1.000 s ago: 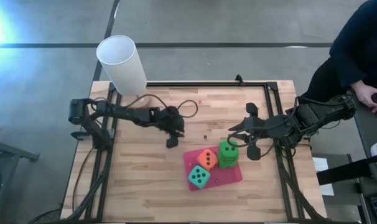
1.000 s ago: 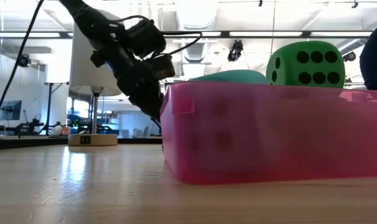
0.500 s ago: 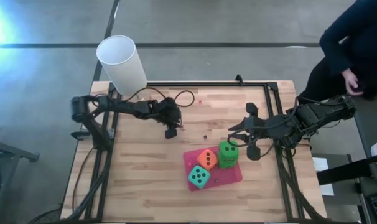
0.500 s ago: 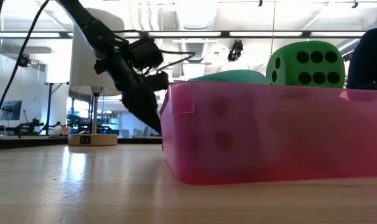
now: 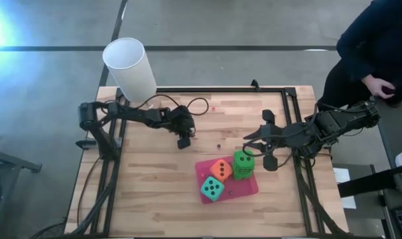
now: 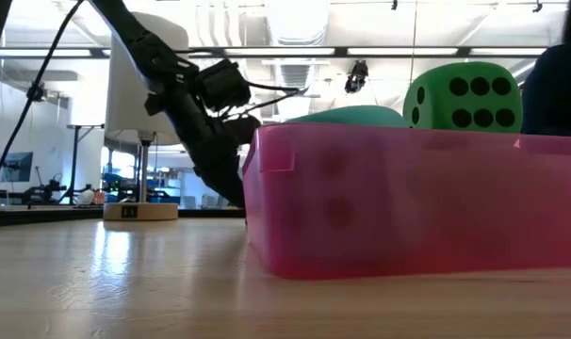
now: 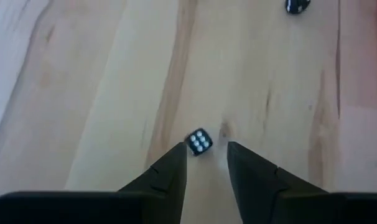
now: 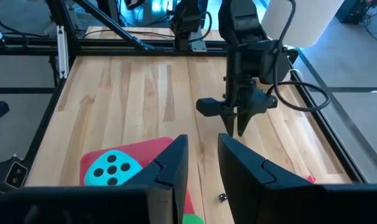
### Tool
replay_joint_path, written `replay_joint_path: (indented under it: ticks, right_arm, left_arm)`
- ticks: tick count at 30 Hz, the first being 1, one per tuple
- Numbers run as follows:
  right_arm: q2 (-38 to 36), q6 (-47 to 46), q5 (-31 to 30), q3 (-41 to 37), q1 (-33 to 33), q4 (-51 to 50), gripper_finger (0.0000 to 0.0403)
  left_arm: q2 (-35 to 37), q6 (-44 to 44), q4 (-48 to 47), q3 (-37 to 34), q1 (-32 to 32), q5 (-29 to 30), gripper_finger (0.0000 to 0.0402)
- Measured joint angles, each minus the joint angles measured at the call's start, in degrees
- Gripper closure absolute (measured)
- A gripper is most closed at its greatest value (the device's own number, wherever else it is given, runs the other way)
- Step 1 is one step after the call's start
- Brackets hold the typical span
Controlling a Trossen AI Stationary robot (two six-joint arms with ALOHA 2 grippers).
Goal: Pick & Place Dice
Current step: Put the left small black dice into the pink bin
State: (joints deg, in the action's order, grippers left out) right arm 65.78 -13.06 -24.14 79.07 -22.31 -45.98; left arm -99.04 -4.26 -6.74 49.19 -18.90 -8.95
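Dice on pink mat [image 5: 244, 187]: one orange [image 5: 220, 170], one teal [image 5: 211, 189], one green [image 5: 243, 164]; left hand [image 7: 206, 163], right hand [image 8: 203, 163] fingers slightly apart, empty.

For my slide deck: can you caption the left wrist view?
Left gripper poised with parted fingers over a tiny black die on the wooden table.

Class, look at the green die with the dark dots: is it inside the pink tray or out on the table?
Inside. The green die sits within the pink tray, beside the orange die.
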Motion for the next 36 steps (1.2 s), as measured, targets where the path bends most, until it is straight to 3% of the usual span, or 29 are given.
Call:
replay_joint_path:
  ticks: [7, 14, 21, 36]
  right_arm:
    - [0.00, 0.02, -0.02, 0.00, 0.00, 0.00, 0.0314]
    - [0.00, 0.06, -0.01, 0.00, 0.00, 0.02, 0.0327]
    - [0.00, 0.22, 0.00, 0.00, 0.00, 0.00, 0.0329]
    - [0.00, 0.22, 0.00, 0.00, 0.00, -0.01, 0.0317]
  left_arm:
    - [0.08, 1.71, -2.18, 1.53, 0.18, 0.00, 0.0271]
    - [0.03, 4.18, -2.32, 1.54, 0.63, 2.11, 0.0223]
    - [-0.02, 16.21, -0.79, 1.37, 0.77, 5.16, 0.0184]
    - [-1.86, 19.77, 1.58, 1.13, 1.60, 10.95, 0.0168]
